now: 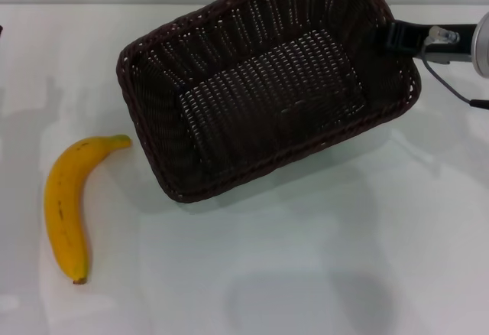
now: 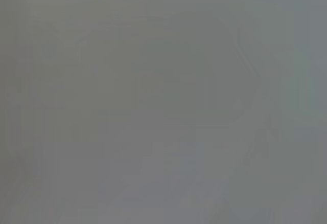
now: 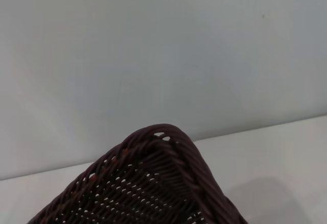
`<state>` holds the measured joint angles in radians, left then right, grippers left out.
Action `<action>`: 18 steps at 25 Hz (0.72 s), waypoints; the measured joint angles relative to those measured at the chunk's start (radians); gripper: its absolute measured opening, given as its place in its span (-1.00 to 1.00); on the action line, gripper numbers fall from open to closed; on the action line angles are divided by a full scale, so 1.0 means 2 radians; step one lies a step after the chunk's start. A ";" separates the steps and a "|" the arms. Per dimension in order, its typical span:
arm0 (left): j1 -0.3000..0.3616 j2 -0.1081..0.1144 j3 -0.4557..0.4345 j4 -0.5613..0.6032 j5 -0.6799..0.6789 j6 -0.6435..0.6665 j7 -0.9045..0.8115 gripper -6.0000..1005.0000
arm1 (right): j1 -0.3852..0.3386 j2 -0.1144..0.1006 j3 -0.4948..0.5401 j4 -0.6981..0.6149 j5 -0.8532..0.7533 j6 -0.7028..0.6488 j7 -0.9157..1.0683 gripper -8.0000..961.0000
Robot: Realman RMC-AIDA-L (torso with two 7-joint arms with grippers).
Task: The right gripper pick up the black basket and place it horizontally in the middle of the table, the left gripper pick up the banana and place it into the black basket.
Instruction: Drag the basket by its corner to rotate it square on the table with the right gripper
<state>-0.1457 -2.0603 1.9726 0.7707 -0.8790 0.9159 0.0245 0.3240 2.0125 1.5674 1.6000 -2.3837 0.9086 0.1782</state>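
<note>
Surface: white, slightly glossy table (image 1: 306,274), which we see running back to a pale grey wall; soft shadows lie on it near the front.

Basket: we see a large rectangular dark brown-black woven wicker basket (image 1: 267,82) with open-weave sides and a braided rim, toward the far middle of the table and turned at an angle, one corner toward the near left and the opposite corner toward the far right. Its inside holds nothing we can see.

Right gripper: we find the black slim-fingered right gripper (image 1: 399,37) on its silver-grey wrist, with a thin cable, coming in from the right edge of the head view. It meets the basket's right-hand rim near the far corner. We cannot tell whether the jaws are clenched on the rim or released, since the fingertips are hidden against the dark weave.

Right wrist view: we look down on one braided corner of the basket (image 3: 168,173), with the table and wall beyond it.

Banana: we see a single curved ripe yellow banana (image 1: 69,205) lying flat on the table at the near left, greenish stem tip pointing toward the basket's left corner, dark end toward the front. It lies near the basket but apart from it.

Left gripper: we cannot see it; the left wrist view gives only a blank grey blur.
</note>
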 joint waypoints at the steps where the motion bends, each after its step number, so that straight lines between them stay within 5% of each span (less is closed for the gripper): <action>1: 0.000 0.000 0.000 -0.001 0.000 0.000 0.000 0.76 | -0.001 0.000 -0.001 -0.001 0.000 -0.001 0.001 -0.57; 18: -0.011 0.000 0.000 -0.012 0.000 0.000 -0.011 0.76 | -0.017 -0.001 -0.006 -0.015 -0.002 -0.002 0.011 -0.60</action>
<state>-0.1669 -2.0601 1.9726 0.7470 -0.8790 0.9156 0.0031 0.2892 2.0099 1.5549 1.5696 -2.3882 0.9045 0.2010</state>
